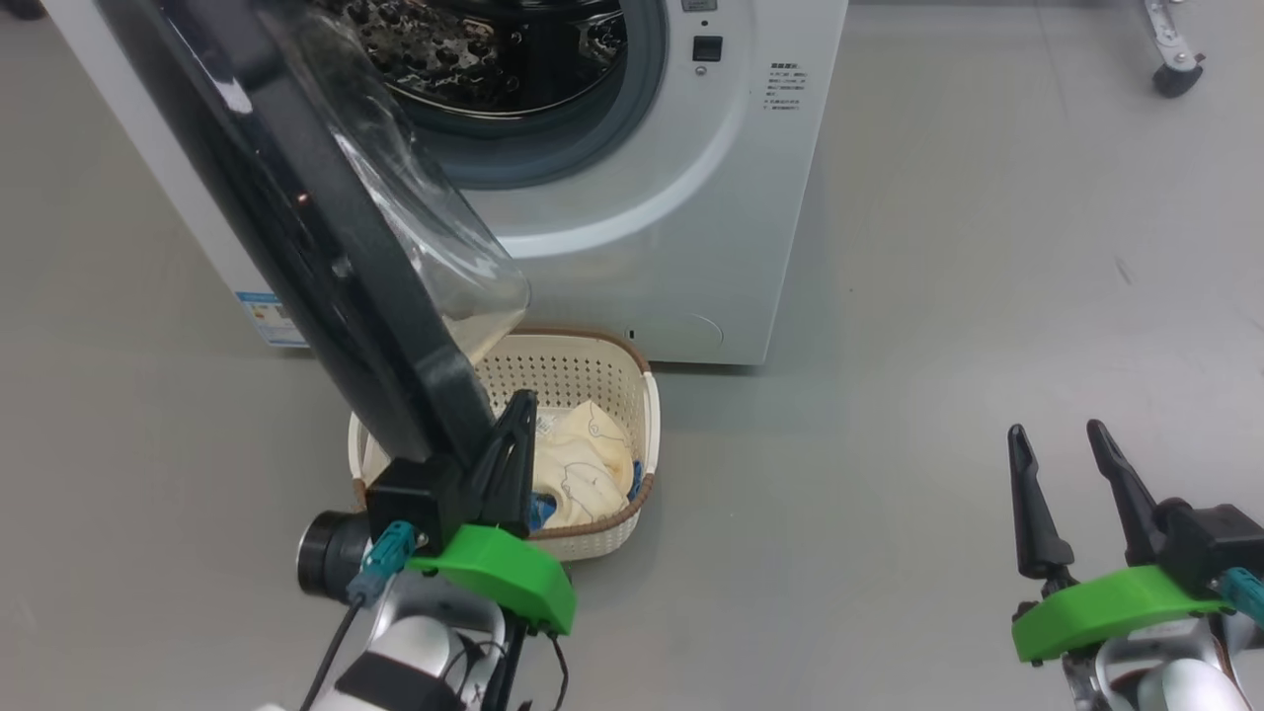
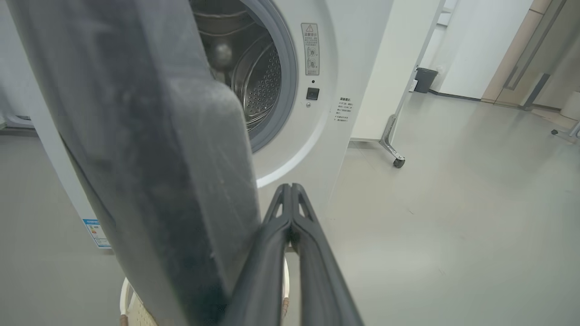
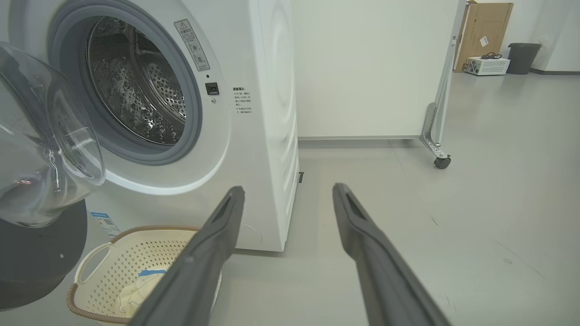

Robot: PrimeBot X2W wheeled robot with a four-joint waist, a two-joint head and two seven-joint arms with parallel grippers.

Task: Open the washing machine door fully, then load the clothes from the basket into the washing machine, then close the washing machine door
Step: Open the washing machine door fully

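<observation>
Found the big white front-loading washing machine (image 1: 691, 197) at the top centre of the head view, with grey rubber gasket and perforated steel drum laid open to the eye. Found its large round door with glossy black rim and bulging clear glass bowl (image 1: 326, 247) swung out, running slantwise from the upper left down to the lower left-centre of the frame, bowl side turned to the right.

Noted the small rectangular cream plastic basket with perforated sides and brown woven-look rim (image 1: 592, 370) on the grey floor (image 1: 938, 346), in the lower centre, just before the machine front. Saw its left part hidden behind the lower end of the door. Inside, toward the right half, saw the soft cream-yellow clothes with faint outline prints and bits of bright blue (image 1: 583, 464), heaped low.

Noted the left gripper (image 1: 520, 405) in the lower left-centre, both long dark fingers pressed together with nothing between them, laid right along the lower edge of the black rim and above the basket. Could not tell whether really touching the rim.

Noted the right gripper (image 1: 1057, 434) at the lower right, fingers spread wide and empty, over bare floor, well apart from basket and machine.

In the right wrist view, saw a white panel on castors (image 3: 362, 68) behind the machine, upper centre.
</observation>
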